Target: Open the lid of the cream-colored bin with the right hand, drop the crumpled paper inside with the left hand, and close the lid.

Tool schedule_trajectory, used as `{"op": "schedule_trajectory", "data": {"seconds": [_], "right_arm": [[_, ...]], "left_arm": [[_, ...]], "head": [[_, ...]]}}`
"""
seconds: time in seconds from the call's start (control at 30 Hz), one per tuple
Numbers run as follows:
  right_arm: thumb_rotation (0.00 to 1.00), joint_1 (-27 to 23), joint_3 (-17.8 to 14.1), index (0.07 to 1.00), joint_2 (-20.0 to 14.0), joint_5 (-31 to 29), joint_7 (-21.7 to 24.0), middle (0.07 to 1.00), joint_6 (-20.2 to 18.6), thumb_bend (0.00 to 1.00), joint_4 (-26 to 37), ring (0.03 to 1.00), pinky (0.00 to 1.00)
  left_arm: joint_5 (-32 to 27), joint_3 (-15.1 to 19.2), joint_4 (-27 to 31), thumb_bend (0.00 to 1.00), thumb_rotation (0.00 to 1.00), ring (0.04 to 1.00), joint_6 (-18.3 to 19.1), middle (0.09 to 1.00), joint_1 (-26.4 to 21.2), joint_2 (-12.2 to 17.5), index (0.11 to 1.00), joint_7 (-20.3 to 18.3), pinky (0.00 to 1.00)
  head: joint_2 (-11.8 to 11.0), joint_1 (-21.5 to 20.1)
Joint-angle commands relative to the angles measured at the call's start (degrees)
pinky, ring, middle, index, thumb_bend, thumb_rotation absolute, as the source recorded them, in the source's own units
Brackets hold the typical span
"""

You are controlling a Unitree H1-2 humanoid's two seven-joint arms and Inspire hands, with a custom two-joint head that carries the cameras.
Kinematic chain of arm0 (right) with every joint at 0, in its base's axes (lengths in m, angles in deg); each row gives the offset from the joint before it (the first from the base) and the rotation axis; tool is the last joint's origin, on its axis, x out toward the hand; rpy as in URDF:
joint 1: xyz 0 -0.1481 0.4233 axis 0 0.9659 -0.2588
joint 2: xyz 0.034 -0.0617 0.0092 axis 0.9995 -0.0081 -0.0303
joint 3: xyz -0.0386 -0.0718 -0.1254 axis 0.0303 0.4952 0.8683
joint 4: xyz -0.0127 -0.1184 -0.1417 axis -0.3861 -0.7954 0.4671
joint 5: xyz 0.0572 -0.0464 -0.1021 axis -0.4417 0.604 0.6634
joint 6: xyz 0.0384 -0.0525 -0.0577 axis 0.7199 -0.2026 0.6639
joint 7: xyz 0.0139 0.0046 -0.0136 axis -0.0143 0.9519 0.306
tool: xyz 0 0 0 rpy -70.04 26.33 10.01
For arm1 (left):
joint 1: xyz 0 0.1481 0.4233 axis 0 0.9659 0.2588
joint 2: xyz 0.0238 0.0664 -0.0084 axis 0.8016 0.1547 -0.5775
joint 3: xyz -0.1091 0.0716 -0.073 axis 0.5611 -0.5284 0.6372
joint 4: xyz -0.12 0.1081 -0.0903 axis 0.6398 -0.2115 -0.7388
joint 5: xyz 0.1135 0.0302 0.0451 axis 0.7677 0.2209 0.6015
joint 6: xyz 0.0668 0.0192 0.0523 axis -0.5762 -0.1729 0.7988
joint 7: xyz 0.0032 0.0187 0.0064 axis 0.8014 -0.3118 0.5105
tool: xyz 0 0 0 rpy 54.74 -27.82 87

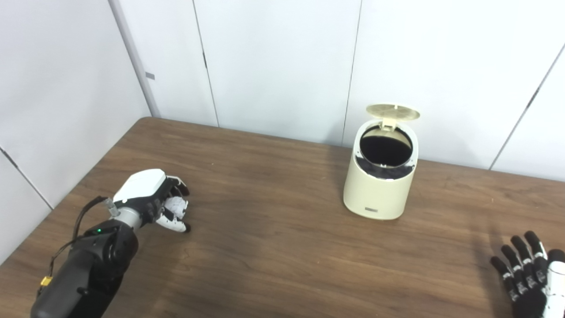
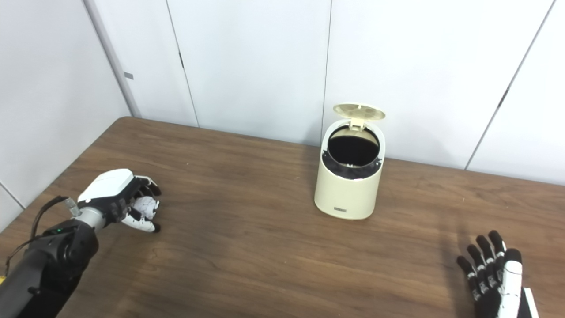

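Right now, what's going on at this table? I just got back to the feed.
The cream-colored bin stands near the far edge of the table with its lid flipped up and the dark inside exposed. The left hand, at the table's left side, has its fingers open around the crumpled paper, well away from the bin. The right hand waits open at the lower right, holding nothing. The paper is not yet dropped in.

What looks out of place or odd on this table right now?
Nothing stands out. The cream-colored bin stands upright with its lid flipped open, the left robot hand is at the crumpled paper, and the right robot hand is open. No spills or damage show.
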Motion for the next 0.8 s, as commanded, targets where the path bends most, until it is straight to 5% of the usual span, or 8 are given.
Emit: {"op": "schedule_trajectory", "data": {"seconds": [0.0, 0.17, 0.23, 0.3, 0.77], "right_arm": [[1.0, 0.0, 0.0, 0.963, -0.3, -0.5, 0.7, 0.951, 0.1, 0.4, 2.0, 0.942, 0.88], [1.0, 0.1, 0.0, 0.971, -0.4, -0.8, 1.0, 0.962, 0.2, 0.4, 2.0, 0.95, 0.89], [1.0, 0.1, -0.2, 0.975, -0.4, -1.2, 1.2, 0.963, 0.2, 0.4, 1.8, 0.95, 0.89], [1.0, 0.1, -0.2, 0.98, -0.6, -1.5, 1.3, 0.964, 0.3, 0.4, 1.8, 0.951, 0.89], [1.0, 0.2, -0.5, 0.988, -0.8, -2.0, 1.6, 0.97, 0.0, 0.41, 1.7, 0.956, 0.9]], "left_arm": [[-0.3, 1.0, -0.1, 0.8, 0.0, 0.679, 1.2, 0.695, -1.8, 1.2, 0.698, 0.6, 0.63], [-0.5, 0.8, -0.7, 0.74, 0.0, 0.539, 2.7, 0.598, -2.4, 0.6, 0.66, 0.7, 0.48], [-1.0, 1.1, -1.4, 0.57, 0.0, 0.466, 2.8, 0.513, -2.6, 0.2, 0.596, 1.3, 0.46], [-1.3, 1.5, -2.2, 0.51, 0.0, 0.414, 2.8, 0.479, -2.8, -0.3, 0.55, 2.0, 0.43], [-1.3, 2.0, -2.7, 0.5, 0.0, 0.458, 2.9, 0.517, -2.6, -0.8, 0.467, 3.5, 0.48]], "head": [[0.1, 0.0], [0.2, -0.1], [0.3, -0.1], [0.3, 0.0], [0.5, 0.2]]}}
